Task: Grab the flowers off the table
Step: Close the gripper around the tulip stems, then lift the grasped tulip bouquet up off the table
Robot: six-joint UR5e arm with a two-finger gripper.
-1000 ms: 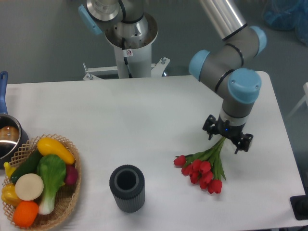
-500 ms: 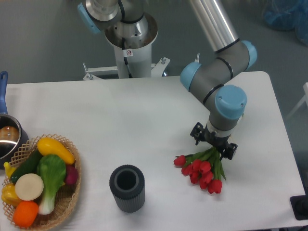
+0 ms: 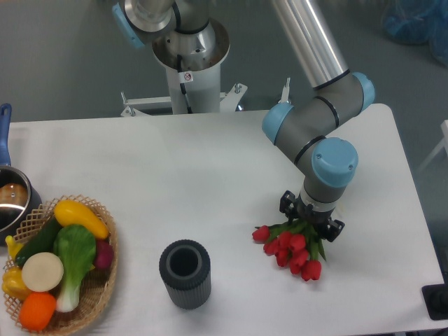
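White table [image 3: 210, 182] filled most of the frame; arm came down from top centre, grey links with blue caps, wrist ending lower right of centre; dark grey ribbed vase [image 3: 185, 274] stood upright at lower centre, mouth up, well apart from everything else; wicker basket [image 3: 103, 285] at lower left held bok choy [image 3: 73, 254], a yellow squash [image 3: 80, 218], an orange [image 3: 36, 311] and other produce; a pot [image 3: 12, 201] with a blue handle was cut off by the left edge. Flowers [image 3: 292, 247] lay on the table right of lower centre, red heads fanned toward lower left, stem end hidden under the wrist. Tool [image 3: 311, 219] sat directly over the stem end, black fingers showing either side; wrist blocked the jaws, so I couldn't tell whether it gripped the stems or how wide it was.
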